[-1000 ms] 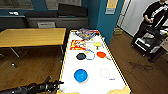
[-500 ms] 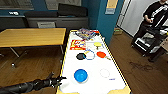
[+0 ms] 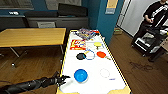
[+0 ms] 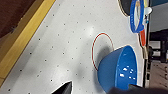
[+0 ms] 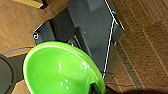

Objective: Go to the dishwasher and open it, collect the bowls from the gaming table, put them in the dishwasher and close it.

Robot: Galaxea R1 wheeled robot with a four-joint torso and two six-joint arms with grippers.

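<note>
Head view: I have the left gripper (image 3: 62, 79) extended over the left edge of the gaming table (image 3: 92, 86), just beside the blue bowl (image 3: 80, 75), not touching it. Its fingers look spread, but I cannot confirm this here. Further up the white top sit a black bowl (image 3: 80, 56), a red-orange bowl (image 3: 101, 54) and a yellow bowl (image 3: 97, 44), with a blue ring (image 3: 89, 55) between the black and red-orange ones. A person (image 3: 152, 22) stands well apart by a cart. Risk: the bowl is light on a smooth top, so a finger striking its wall, rather than straddling the rim, would likely push it away or tip it. Left wrist view: this shows what the head view cannot: the blue bowl (image 4: 120, 70) sits open side up beside a red circle marking (image 4: 102, 51), and one dark fingertip (image 4: 63, 88) stands clear of it, so I judge the jaws released and empty. Right wrist view: I see a green bowl (image 5: 61, 70) close against the right gripper, over wooden floor and the robot's dark base; it appears clenched at the rim, though the fingers are hard to make out. Risk: a rim grip may slip if the arm swings.
</note>
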